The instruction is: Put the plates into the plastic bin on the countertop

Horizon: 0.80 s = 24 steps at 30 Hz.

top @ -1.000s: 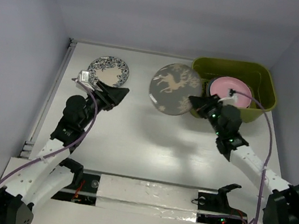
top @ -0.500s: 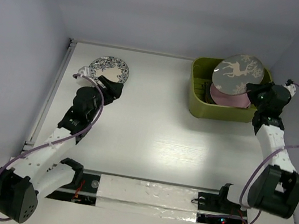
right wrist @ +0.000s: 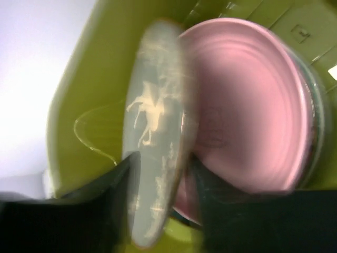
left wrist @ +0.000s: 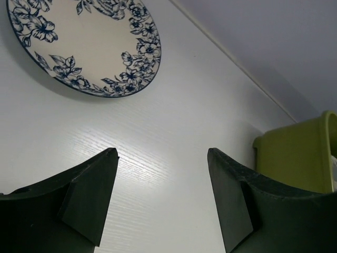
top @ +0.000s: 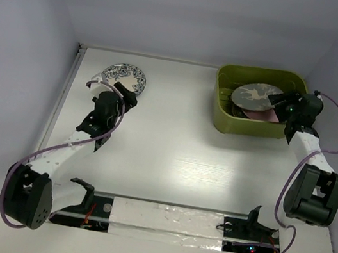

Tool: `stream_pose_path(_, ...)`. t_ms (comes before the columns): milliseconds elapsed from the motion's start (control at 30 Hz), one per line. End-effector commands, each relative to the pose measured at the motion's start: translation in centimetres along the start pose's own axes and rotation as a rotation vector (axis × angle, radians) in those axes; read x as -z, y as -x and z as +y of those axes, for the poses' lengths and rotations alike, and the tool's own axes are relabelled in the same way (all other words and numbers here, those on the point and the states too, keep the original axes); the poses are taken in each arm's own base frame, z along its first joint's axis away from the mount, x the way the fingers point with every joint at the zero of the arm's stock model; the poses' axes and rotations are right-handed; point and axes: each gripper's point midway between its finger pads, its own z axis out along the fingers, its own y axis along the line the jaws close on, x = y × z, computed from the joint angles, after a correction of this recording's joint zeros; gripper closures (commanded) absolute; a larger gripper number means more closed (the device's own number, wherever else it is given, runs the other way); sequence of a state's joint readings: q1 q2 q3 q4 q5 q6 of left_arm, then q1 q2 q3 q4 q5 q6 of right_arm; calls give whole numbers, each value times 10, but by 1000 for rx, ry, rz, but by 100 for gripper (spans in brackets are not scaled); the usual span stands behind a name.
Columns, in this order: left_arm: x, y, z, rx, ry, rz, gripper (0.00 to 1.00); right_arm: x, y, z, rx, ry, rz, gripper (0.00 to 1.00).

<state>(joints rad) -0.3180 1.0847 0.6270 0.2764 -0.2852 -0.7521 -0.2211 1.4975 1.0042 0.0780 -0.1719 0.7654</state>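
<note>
White counter [top: 170,159], lilac wall panels [top: 27,44] around it. The left arm [top: 81,144] extends to the far left. The right arm [top: 309,163] is folded into the far-right corner.

- bin [top: 219,121]: olive green, far right of the counter. It holds a stack with the pink plate [top: 268,116] as the top flat one. There's something darker under it that I can't name.
- deer plate [top: 253,95]: grey, inside the bin, tilted, resting on the pink plate. The right wrist view is motion-blurred and shows it nearly edge-on, with the bin wall behind it.
- floral plate [top: 123,76]: blue-white, flat on the counter at far left, well apart from the bin. It's the only plate outside the bin that I can see.
- right fingers [top: 283,101]: one on each side of the deer plate's rim, on the bin's right side. Blurred, but they're opening to let go.
- left fingers [top: 126,95]: spread, nothing between them. The left wrist view shows bare counter between the tips and the floral plate just ahead.

My read: the deer plate drop-off is at the release point, and the left side is lining up on the last plate.

Next:
- Right should let go fully and lift straight out without dragging the rim.
- Left needs to drop lower and get a finger under the floral plate's thin edge. It lies flat, so it will likely slide when nudged.
- Left then carries it across, but only once the right arm is out of the bin.
</note>
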Motion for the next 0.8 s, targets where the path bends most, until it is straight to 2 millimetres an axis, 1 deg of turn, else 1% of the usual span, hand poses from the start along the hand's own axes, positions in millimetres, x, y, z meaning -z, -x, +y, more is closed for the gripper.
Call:
stream_pose_path(0,-10,19,-4,21,26,-66,34,15,44,33,49,67,-155,32)
stream_pose_path(33,-14,20,-1,26,35,-69,34,16,46,21,47,16,-183,22)
stream_pose_path(67,-20,16,7,25,60,-60,33,23,50,20,52,-1,-208,14)
stream_pose_path(100,-24,14,11,36,70,-53,33,26,52,17,50,-15,-223,2)
stream_pose_path(133,-28,14,12,41,76,-48,33,30,60,10,46,-58,-271,0)
stream_pose_path(167,-33,7,17,35,94,-31,33,39,64,10,49,-65,-295,0)
stream_pose_path(233,-38,8,23,46,123,-40,33,49,71,9,47,-85,-336,0)
stream_pose_path(267,-41,8,30,44,155,-53,33,53,74,8,50,-92,-353,0)
stream_pose_path(300,-43,11,35,53,172,-65,34,60,78,12,53,-88,-367,0)
stream_pose_path(367,-47,14,46,86,200,-77,34,66,81,13,53,-96,-381,0)
stream_pose_path(433,-51,16,52,116,206,-77,35,73,80,17,53,-74,-385,1)
stream_pose_path(467,-55,14,55,136,209,-65,35,75,79,22,52,-44,-378,4)
stream_pose_path(500,-58,18,63,153,224,-70,36,77,73,24,50,-22,-367,20)
stream_pose_path(533,-61,22,64,166,223,-72,36,86,72,33,49,25,-370,34)
stream_pose_path(567,-66,18,69,173,234,-54,37,92,70,48,44,107,-361,49)
stream_pose_path(600,-70,23,77,200,250,-62,38,98,64,57,45,161,-346,79)
stream_pose_path(633,-75,26,78,220,246,-63,39,102,55,56,46,188,-327,86)
stream_pose_path(667,-82,17,84,235,245,-23,39,116,46,78,62,280,-311,88)
stream_pose_path(700,-87,16,86,262,241,-13,41,121,39,84,71,306,-296,89)
stream_pose_path(733,-95,24,90,283,241,-19,42,125,28,90,84,336,-270,88)
stream_pose_path(767,-103,13,98,293,256,23,43,138,18,107,106,401,-259,88)
